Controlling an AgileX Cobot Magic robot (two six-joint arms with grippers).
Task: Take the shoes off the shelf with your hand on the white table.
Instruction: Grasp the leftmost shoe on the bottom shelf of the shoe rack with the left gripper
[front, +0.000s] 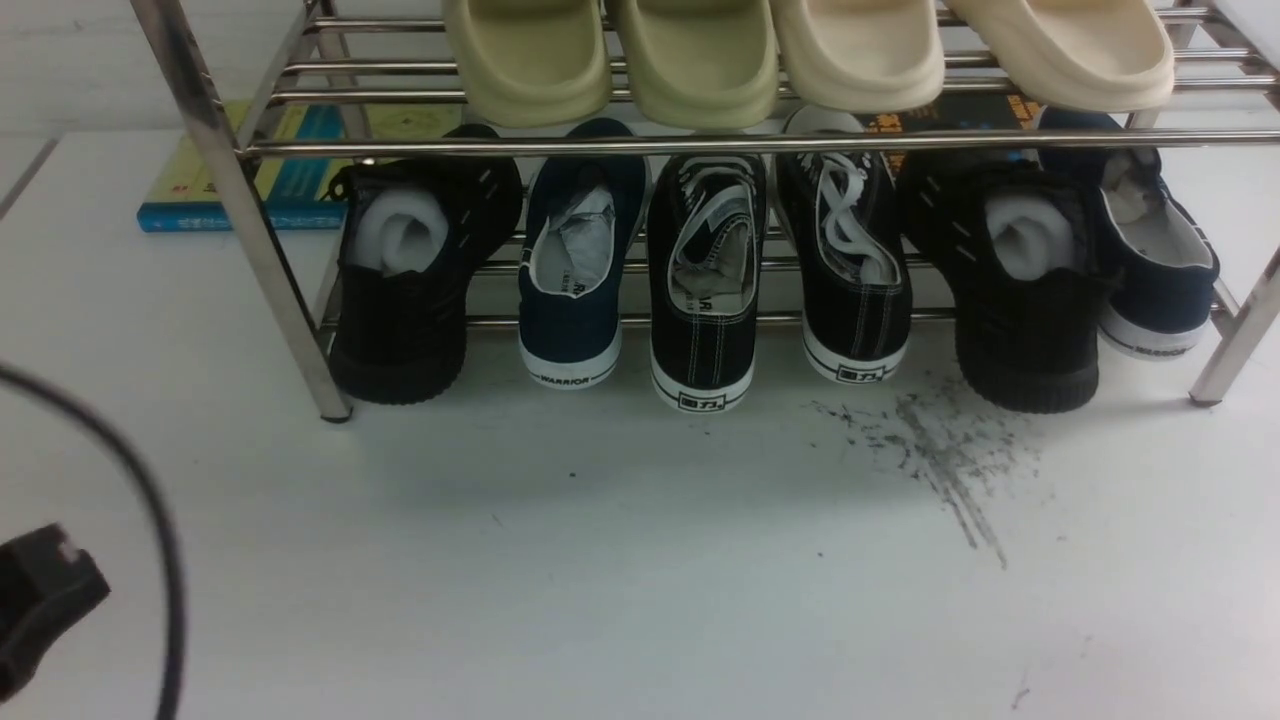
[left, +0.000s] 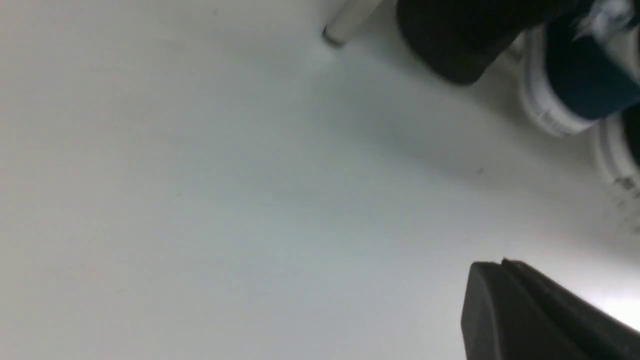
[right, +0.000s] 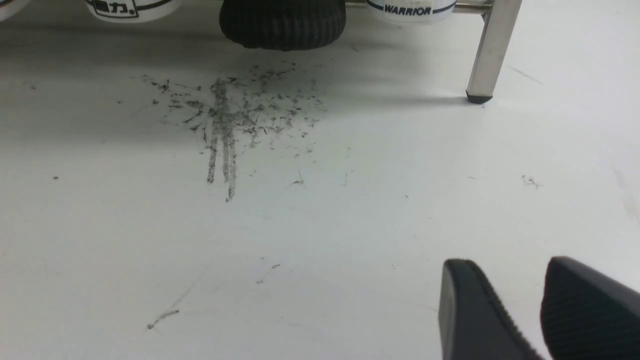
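— well, start with the biggest item. what have you got?
— white table (front: 640, 600), flat, carrying the whole lot. on it stands the chrome shelf (front: 238, 200), two tiers of bars.
— and the shoes?
— both on the lower tier, heels toward us, white stuffing inside. left sneaker (front: 405, 300) sits at the left end beside the leg; right sneaker (front: 1020, 310) is well apart from it, second from the right end, with three other shoes between them. neither is off the shelf.
— marks on the surface?
— a patch of dark scuff marks (front: 940, 450) just in front of the right sneaker.
— grippers?
— left gripper (left: 502, 265) high over bare table, short of the left sneaker, fingers pressed together on nothing. right gripper (right: 507, 265) faces the scuffs, fingers parted, nothing between them. a black cable (front: 172, 560) curves over the table by the left gripper.
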